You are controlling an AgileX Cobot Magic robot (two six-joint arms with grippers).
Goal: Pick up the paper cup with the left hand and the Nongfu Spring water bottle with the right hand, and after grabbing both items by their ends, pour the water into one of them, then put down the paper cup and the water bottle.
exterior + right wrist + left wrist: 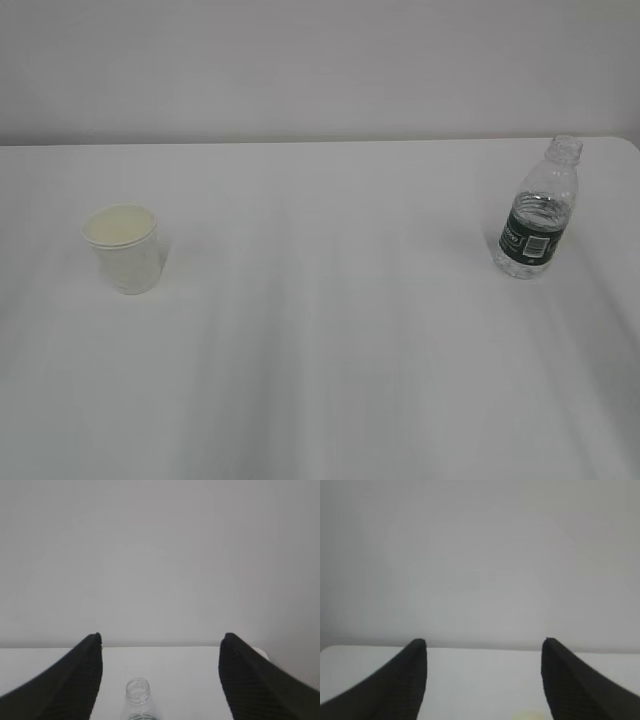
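The paper cup [123,247] stands at left-centre of the table [330,340], the Nongfu Spring water bottle [539,208] at right. Left hand [484,652] and right hand [160,645] gape empty. Risk: squeezing the light cup could crush or tip it; nudging the capless bottle could spill it.

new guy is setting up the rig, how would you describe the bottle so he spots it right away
Look at the white table and go to its far right side, near the back edge. The water bottle stands there upright, far apart from the paper cup on the left. It is clear ribbed plastic with a dark green label band and an open, capless neck, and it is taller than the squat white cup.
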